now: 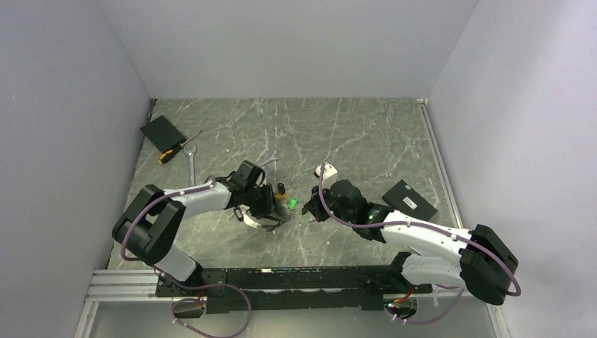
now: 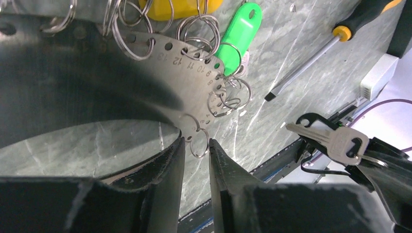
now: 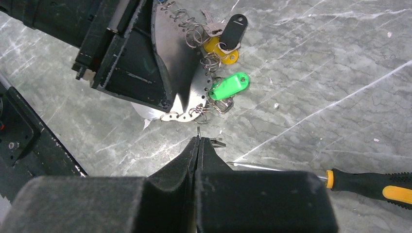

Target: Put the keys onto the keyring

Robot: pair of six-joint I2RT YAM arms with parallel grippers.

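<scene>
Above the marbled grey desk (image 3: 316, 73): one clenched grip, one still closing.
Left pincer (image 2: 197, 145) is closing on the flat, curved silvery keyring (image 2: 184, 82) (punched with numbered holes) at its tip; right pincer (image 3: 198, 141) pinches a silver black-headed key (image 2: 335, 141) near it.

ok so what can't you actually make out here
- Top view: the keyring is mostly hidden under the left gripper, and its small rings are too small to see.
- Right wrist view: the key shows only as a sliver, and the shut right gripper hides the rest.
- Left wrist view: the yellow tag is cut off by the top edge.
</scene>
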